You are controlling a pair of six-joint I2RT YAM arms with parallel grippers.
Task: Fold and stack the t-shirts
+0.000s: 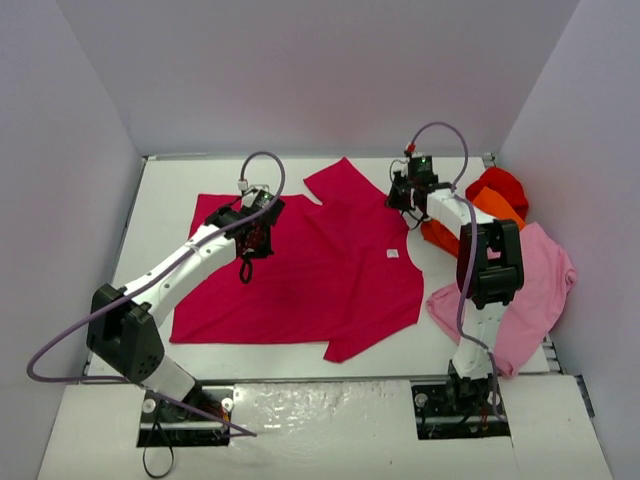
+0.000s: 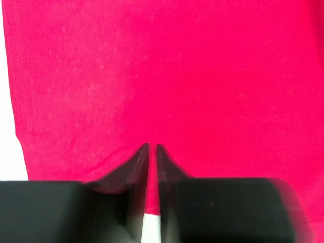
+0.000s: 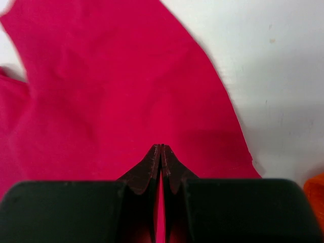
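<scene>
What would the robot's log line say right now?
left gripper: empty above raspberry-red t-shirt | right gripper: shut on it | fold: not yet made, cloth spread flat

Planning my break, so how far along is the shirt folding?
Done: nothing is folded or stacked yet. In hand: the raspberry shirt lies spread flat, with the left gripper empty above it and the right gripper shut on its far side. To do: folding it, then the pink shirt, orange shirt and red shirt heaped at the right.
</scene>
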